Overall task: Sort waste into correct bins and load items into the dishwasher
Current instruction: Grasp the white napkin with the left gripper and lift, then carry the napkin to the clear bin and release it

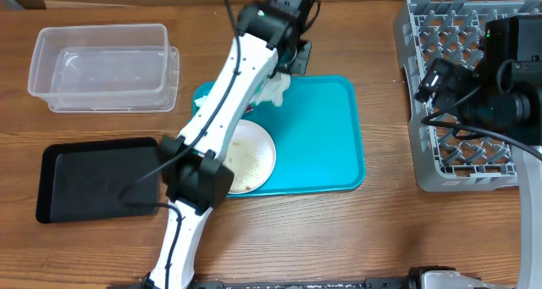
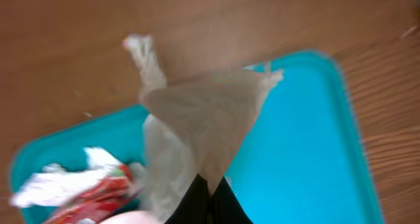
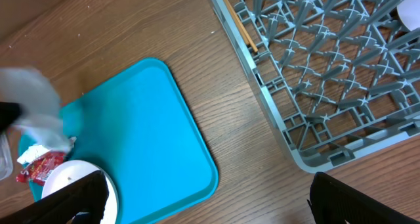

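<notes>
My left gripper (image 2: 209, 192) is shut on the white paper napkin (image 2: 203, 115) and holds it above the far left part of the teal tray (image 1: 322, 136); the napkin also shows in the overhead view (image 1: 273, 90). A red wrapper (image 2: 92, 194) lies on the tray below it. A white plate (image 1: 250, 158) with rice grains sits on the tray's front left. My right gripper (image 3: 203, 204) is open and empty above the table, between the tray and the grey dish rack (image 1: 440, 94). A chopstick (image 3: 239, 23) lies in the rack. The clear tub (image 1: 102, 69) and black tray (image 1: 93, 177) stand at the left.
Bare wooden table lies between the teal tray and the rack (image 3: 315, 86). My left arm (image 1: 216, 128) stretches across the plate and the tray's left side. A white dish edge (image 3: 410, 10) shows in the rack's far corner.
</notes>
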You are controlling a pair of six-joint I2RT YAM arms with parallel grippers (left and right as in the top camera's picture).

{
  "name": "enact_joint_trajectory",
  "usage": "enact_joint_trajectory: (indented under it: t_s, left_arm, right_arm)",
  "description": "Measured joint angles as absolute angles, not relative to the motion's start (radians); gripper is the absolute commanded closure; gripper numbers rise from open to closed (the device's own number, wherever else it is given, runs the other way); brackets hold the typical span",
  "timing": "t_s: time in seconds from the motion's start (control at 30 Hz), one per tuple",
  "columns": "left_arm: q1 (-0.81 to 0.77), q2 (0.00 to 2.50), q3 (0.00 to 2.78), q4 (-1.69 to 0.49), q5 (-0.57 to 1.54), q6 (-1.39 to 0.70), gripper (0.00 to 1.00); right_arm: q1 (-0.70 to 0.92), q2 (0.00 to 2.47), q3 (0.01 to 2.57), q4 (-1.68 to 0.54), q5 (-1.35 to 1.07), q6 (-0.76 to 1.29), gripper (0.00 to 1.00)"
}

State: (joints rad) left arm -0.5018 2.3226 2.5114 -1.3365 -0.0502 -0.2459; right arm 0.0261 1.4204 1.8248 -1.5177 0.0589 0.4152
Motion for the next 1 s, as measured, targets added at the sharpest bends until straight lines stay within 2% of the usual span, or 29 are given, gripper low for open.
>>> enact_joint_trajectory:
  t_s: [0.2, 0.4, 1.0]
  left_arm:
    - [-0.464, 2.17, 2.561, -1.341, -0.096, -0.256, 0.96]
    - [-0.356, 2.082, 2.567, -1.357, -0.159, -0.274, 0.96]
    - [0.024, 2.117, 2.566, -1.385, -0.278, -0.49, 0.96]
  right_arm:
    - [0.026, 1.42, 1.825, -1.518, 0.059, 0.415, 0.0]
    - [0.026, 1.42, 1.825, -1.518, 0.059, 0.415, 0.0]
    - [0.026, 1.42, 1.825, -1.518, 0.059, 0.415, 0.0]
